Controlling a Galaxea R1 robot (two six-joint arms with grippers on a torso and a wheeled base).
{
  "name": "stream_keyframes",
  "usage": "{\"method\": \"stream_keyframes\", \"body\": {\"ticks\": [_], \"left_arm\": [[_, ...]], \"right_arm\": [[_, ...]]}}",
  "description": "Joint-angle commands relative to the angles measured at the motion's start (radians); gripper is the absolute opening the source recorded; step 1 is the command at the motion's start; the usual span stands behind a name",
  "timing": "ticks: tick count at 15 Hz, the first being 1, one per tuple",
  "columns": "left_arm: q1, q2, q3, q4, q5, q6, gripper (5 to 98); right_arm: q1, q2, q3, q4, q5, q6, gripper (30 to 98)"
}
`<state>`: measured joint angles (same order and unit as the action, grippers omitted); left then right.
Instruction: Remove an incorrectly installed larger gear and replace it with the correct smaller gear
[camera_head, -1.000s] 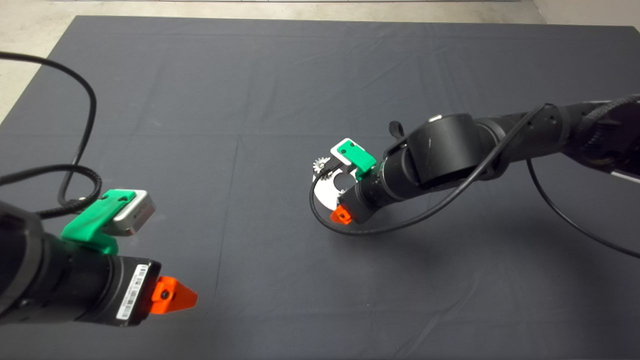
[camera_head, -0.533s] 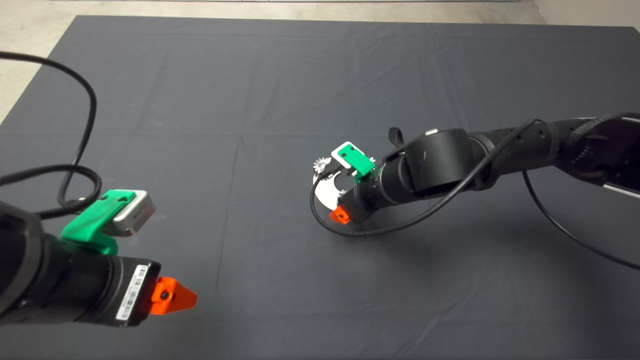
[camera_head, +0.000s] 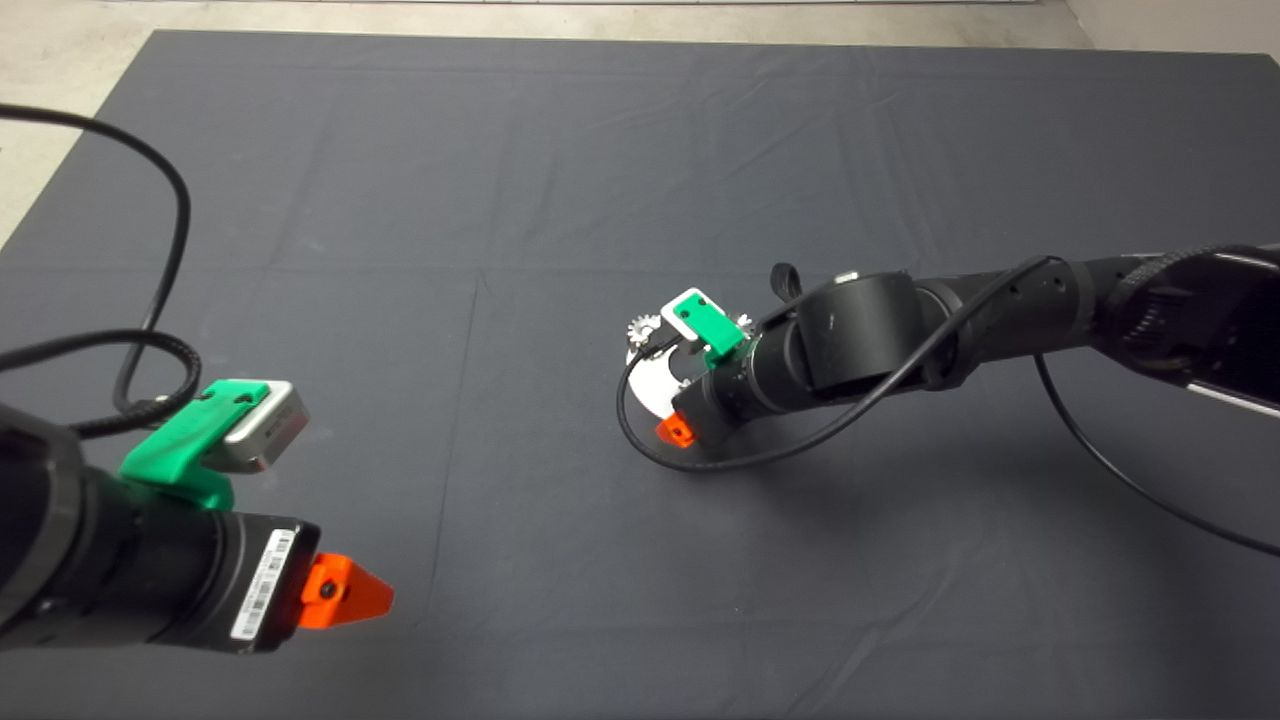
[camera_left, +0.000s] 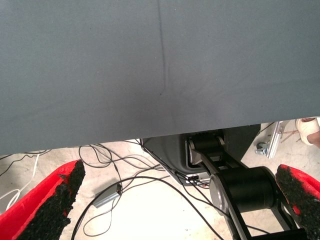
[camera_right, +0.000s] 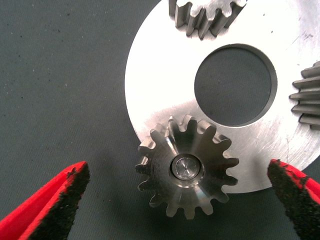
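Observation:
In the right wrist view the larger gear (camera_right: 186, 172), shiny steel with flared teeth, sits on a pin at the rim of a round silver plate (camera_right: 165, 85) with a big centre hole. My right gripper (camera_right: 172, 200) is open, one finger on each side of this gear and apart from it. Two more silver gears (camera_right: 207, 17) (camera_right: 307, 95) show partly on the plate. In the head view the right gripper (camera_head: 680, 428) hangs over the plate (camera_head: 650, 385). The smaller dark gear is out of view. My left gripper (camera_head: 340, 595) waits at the lower left, open and empty.
A black cable (camera_head: 700, 462) loops from the right wrist over the mat beside the plate. The left wrist view shows the mat's edge (camera_left: 150, 135), floor cables, the robot's base (camera_left: 240, 185) and a person's shoe (camera_left: 310, 131).
My right arm has sunk lower and its gripper has shifted slightly towards the plate. The left arm has not moved.

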<state>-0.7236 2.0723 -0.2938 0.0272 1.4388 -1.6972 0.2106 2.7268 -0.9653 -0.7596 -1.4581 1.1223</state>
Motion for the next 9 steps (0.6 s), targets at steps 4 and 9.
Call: {"method": "stream_keyframes", "body": {"ticks": [4,9], "left_arm": [[-0.013,0.001,0.016,-0.015,0.002,-0.007,97.9],[-0.013,0.001,0.016,-0.015,0.002,-0.007,97.9]], "right_arm": [[-0.003,0.005,-0.019,-0.051,0.004,-0.032,87.7],[-0.005,0.009,-0.031,-0.060,0.004,-0.035,80.3]]}}
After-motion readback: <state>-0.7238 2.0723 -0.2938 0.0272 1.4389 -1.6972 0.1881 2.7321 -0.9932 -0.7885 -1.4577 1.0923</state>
